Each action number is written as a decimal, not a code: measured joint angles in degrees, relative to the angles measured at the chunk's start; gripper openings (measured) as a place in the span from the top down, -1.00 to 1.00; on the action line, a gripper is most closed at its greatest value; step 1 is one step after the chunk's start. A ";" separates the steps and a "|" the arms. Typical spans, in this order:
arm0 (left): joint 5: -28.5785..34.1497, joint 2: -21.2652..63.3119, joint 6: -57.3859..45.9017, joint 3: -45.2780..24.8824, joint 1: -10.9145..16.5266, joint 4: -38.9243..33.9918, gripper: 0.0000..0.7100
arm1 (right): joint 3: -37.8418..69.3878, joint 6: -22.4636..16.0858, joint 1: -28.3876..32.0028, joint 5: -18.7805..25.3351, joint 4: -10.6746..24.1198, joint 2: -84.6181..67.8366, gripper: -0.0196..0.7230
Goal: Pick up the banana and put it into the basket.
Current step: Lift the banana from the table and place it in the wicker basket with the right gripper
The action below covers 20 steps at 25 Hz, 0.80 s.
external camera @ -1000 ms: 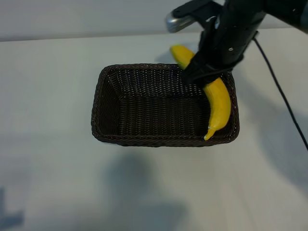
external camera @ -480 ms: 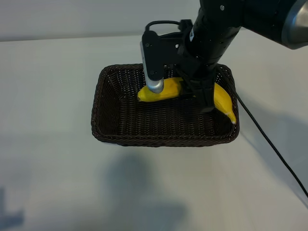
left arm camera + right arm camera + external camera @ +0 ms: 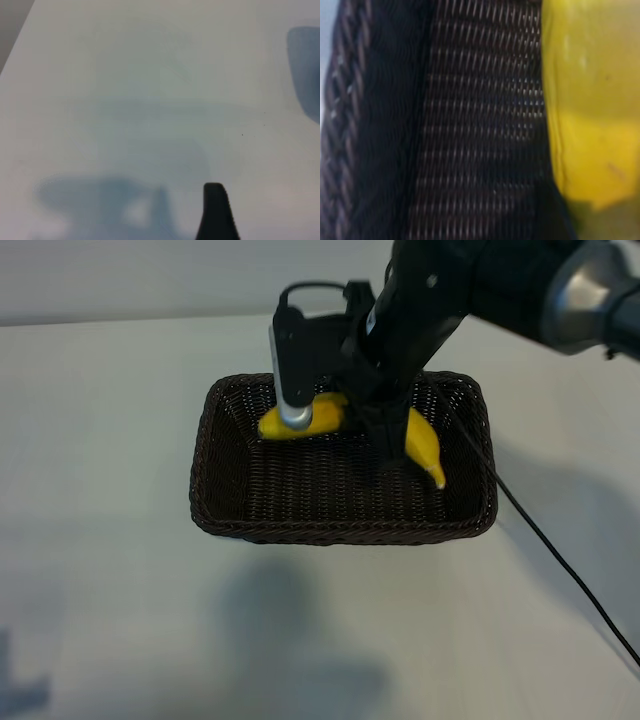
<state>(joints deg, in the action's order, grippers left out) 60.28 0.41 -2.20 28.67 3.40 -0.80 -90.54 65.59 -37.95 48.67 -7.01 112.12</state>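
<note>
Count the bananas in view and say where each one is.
1. The banana is held in the right gripper over the inside of the basket, toward its far side. The arm covers the banana's middle; nothing suggests a second one hidden.

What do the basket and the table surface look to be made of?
Basket: dark brown woven wicker or a wicker-look fibre, matte; the close weave and braided rim show in the right wrist view. Table: smooth, pale, matte sheet, probably laminate; it shows soft shadows and no grain.
</note>
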 joint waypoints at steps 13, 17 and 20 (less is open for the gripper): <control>0.00 0.00 -0.05 0.00 0.00 0.00 -0.48 | -0.06 -5.36 -0.04 -3.31 0.70 5.56 -0.20; 0.00 0.00 -0.14 0.00 0.00 0.00 -0.48 | -0.06 -5.36 -0.11 -3.31 0.75 5.56 -0.20; 0.00 0.00 -0.14 0.00 0.00 0.00 -0.48 | -0.09 -5.36 -0.11 -2.96 0.75 5.56 -0.30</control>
<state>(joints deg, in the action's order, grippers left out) 60.28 0.41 -2.35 28.67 3.40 -0.80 -90.63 60.23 -38.06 45.71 -6.26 117.69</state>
